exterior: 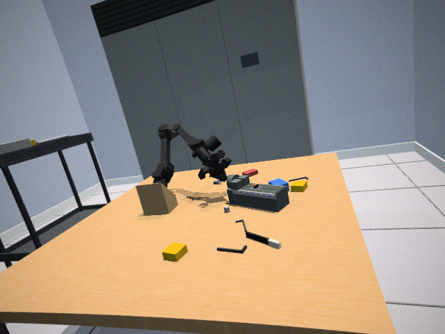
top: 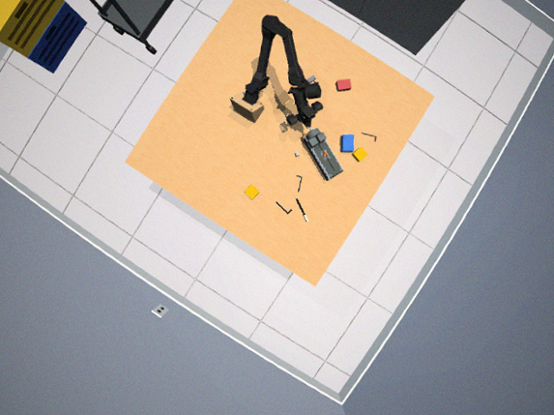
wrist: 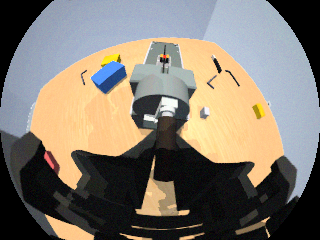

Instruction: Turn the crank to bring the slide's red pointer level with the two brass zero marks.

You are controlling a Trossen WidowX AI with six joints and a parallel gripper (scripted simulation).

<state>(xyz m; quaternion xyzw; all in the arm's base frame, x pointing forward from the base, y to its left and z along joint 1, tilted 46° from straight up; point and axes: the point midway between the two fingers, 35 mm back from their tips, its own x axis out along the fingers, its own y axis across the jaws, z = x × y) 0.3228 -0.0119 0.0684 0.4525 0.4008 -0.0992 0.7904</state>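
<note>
The machine (top: pixel 328 160) (exterior: pixel 260 196) (wrist: pixel 164 75) is a dark grey box with a crank housing at its near end. Its crank handle (wrist: pixel 166 128) is a dark brown peg that sticks out toward the wrist camera. My gripper (wrist: pixel 163 134) (top: pixel 309 124) (exterior: pixel 217 178) is shut on this handle at the machine's crank end. The red pointer (top: pixel 324 153) (exterior: pixel 255 185) (wrist: pixel 162 60) sits on the slide on top of the machine. The brass zero marks are too small to make out.
A blue block (top: pixel 347 142) (exterior: pixel 278 181) (wrist: pixel 108 76) and a yellow block (top: pixel 359 154) (exterior: pixel 298 185) lie beside the machine. A red block (top: pixel 343 84), another yellow block (top: pixel 251 191) (exterior: pixel 174 251), several black hex keys (exterior: pixel 231 249), a small grey cube (exterior: pixel 227 209) and the arm's tan base box (exterior: pixel 155 198) share the table.
</note>
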